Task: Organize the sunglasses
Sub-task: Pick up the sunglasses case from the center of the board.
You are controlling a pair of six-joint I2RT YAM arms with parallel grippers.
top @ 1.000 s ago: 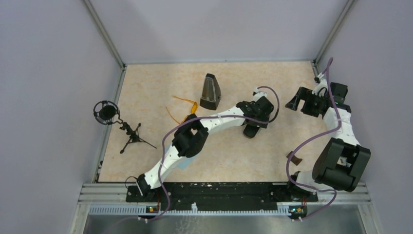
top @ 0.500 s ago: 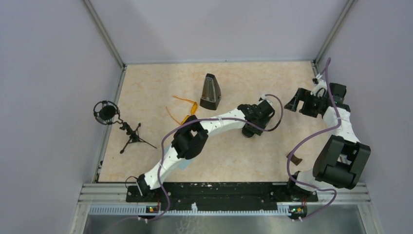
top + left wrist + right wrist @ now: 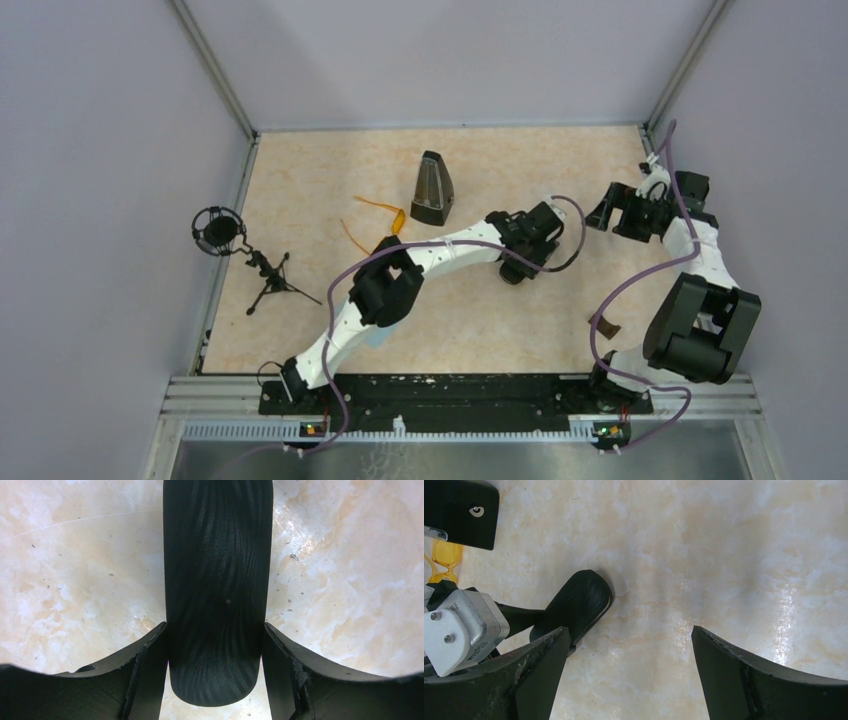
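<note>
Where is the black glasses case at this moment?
The case lies flat on the table, right of centre in the top view, with the left fingers against its sides; the sunglasses sit further left.

Overhead view spans the table [image 3: 300, 190]; both close, downward wrist views share the black case [image 3: 217, 580].

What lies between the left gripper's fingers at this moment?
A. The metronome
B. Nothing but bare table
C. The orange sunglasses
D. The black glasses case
D: in the left wrist view the black glasses case lies lengthwise between the fingers of the left gripper, one finger against each of its long sides.
</note>
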